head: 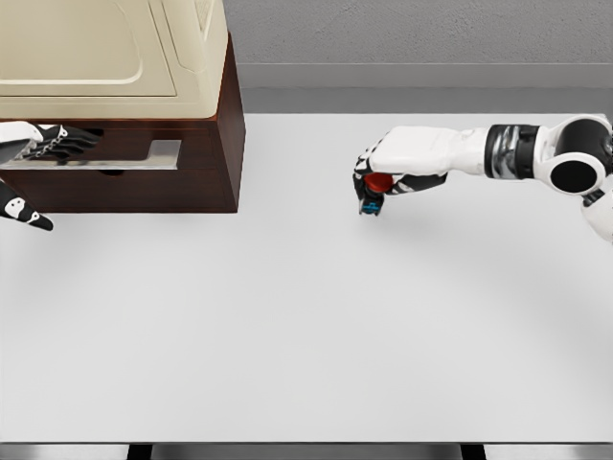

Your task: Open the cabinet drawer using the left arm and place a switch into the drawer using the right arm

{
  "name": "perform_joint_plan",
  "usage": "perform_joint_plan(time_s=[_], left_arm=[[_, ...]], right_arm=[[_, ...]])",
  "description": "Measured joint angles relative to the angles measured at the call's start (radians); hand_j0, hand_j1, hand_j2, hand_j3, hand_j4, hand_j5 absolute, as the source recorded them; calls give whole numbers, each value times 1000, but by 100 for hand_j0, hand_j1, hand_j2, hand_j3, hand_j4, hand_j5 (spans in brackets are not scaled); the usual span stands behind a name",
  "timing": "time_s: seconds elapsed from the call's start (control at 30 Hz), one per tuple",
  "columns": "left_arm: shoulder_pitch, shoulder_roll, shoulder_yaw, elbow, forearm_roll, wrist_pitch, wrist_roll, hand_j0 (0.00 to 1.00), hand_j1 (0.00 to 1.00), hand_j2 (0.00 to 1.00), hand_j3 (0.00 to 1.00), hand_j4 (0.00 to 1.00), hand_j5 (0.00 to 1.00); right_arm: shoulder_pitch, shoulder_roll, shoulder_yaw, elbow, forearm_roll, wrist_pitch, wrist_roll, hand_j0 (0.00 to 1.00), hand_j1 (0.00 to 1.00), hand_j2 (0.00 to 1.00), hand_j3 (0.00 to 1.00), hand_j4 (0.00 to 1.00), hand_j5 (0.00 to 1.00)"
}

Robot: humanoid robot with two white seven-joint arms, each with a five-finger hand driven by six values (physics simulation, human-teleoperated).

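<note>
head view: the left hand rests on the handle of the cabinet drawer, dark fingers curled over the metal bar; whether they grip it firmly i cannot tell. the right hand is over the white tabletop, well apart from the cabinet, fingers closed around the switch. the switch, red on top with a dark, blue-marked body, hangs below the palm, its long axis looking roughly vertical and the lower end toward the tabletop. i'd judge the drawer wants a straight pull outward first; the right arm should wait, keeping the switch level and clear of the cabinet front.
</note>
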Motion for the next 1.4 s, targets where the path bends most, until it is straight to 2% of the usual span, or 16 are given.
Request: perform_joint_plan(time_s=[0.27, 0.57, 0.8, 1.17, 1.4], left_arm=[[29, 6, 10, -11, 27, 4, 5, 100, 100, 100, 100, 100, 100], [37, 36, 1, -52, 42, 14, 1, 100, 100, 100, 100, 100, 100], [38, 75, 5, -77, 136, 64, -1, 100, 100, 100, 100, 100, 100], [38, 119, 2, -89, 199, 76, -2, 100, 100, 100, 100, 100, 100], [46, 135, -7, -88, 173, 75, -1, 100, 100, 100, 100, 100, 100]], right_arm=[[-29, 32, 3, -48, 0, 2, 0, 48, 48, 48, 48, 48, 48], [-92, 72, 34, -81, -1, 4, 0, 48, 48, 48, 48, 48, 48], [-129, 88, 66, -119, -1, 6, 0, 48, 48, 48, 48, 48, 48], [-163, 101, 84, -166, -8, 9, 0, 48, 48, 48, 48, 48, 48], [-193, 132, 83, -170, -17, 30, 0, 48, 48, 48, 48, 48, 48]])
